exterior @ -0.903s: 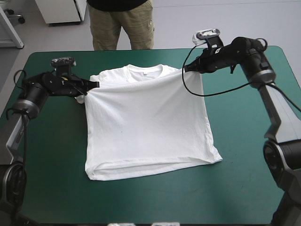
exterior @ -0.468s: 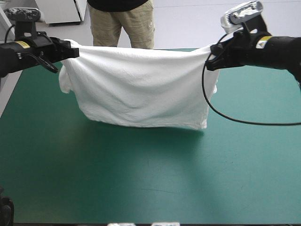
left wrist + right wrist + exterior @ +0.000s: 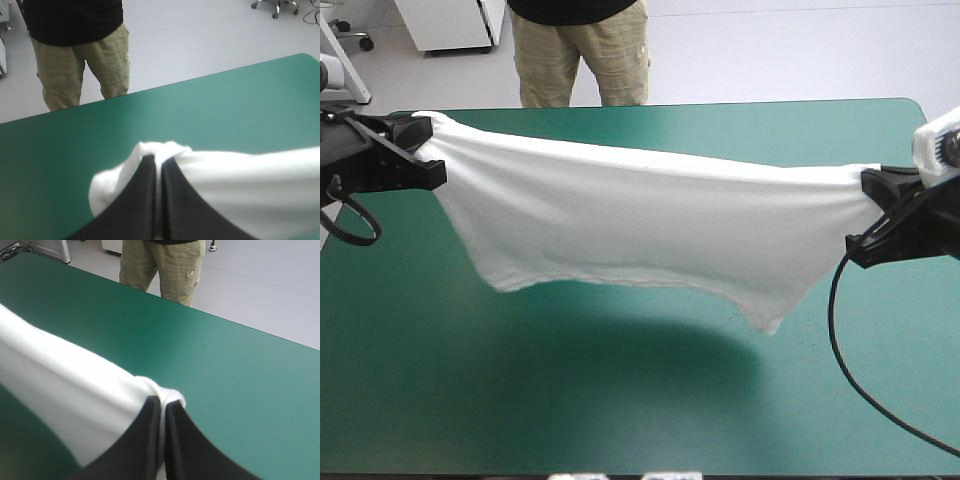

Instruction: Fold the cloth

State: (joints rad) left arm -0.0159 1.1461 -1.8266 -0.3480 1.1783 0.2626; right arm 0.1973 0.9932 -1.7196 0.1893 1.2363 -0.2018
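The white T-shirt [image 3: 640, 215] hangs in the air above the teal-green table [image 3: 620, 400], stretched wide between both arms. My left gripper [image 3: 428, 150] is shut on its left end, my right gripper [image 3: 868, 205] on its right end. The cloth sags in the middle and its lower edge droops to a point near the right; its shadow falls on the cover below. In the left wrist view the black fingers [image 3: 142, 200] pinch a bunched white corner [image 3: 165, 149]. In the right wrist view the fingers [image 3: 150, 440] hold another bunched corner [image 3: 167, 396], the T-shirt [image 3: 60, 385] stretching away beside them.
The teal-green cover [image 3: 225, 100] lies bare under and around the lifted T-shirt. The table's far edge [image 3: 225, 322] runs close beyond both grippers.
Earlier the T-shirt lay partly on the table, its gripped edge already lifted. The arms then raised it and now have drawn farther apart and toward the near side, pulling the cloth taut and wide.
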